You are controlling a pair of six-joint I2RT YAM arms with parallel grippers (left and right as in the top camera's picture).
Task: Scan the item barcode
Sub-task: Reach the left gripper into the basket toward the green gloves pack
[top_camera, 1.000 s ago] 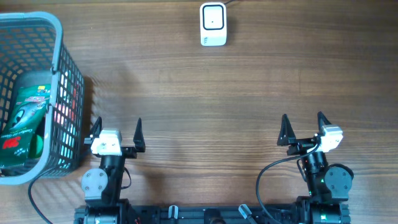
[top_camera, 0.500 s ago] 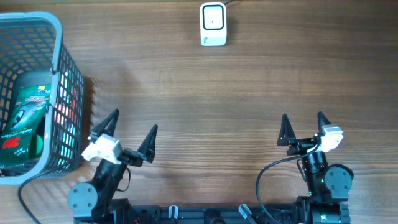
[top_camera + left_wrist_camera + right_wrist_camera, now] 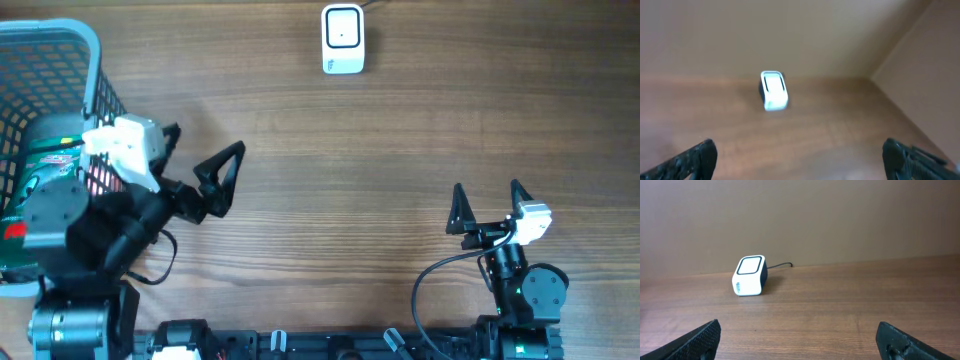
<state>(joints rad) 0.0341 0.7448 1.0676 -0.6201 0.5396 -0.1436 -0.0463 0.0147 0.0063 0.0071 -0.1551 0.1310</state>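
Overhead shows your left gripper (image 3: 206, 141) spread wide beside the grey plastic mesh basket (image 3: 96, 48); your right gripper (image 3: 486, 187) spread, empty.

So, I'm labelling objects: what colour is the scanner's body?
The scanner is white; the right wrist view shows it best.

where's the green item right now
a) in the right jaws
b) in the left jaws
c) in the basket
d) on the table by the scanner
c: the green item lies inside the basket on the left, far from the scanner.
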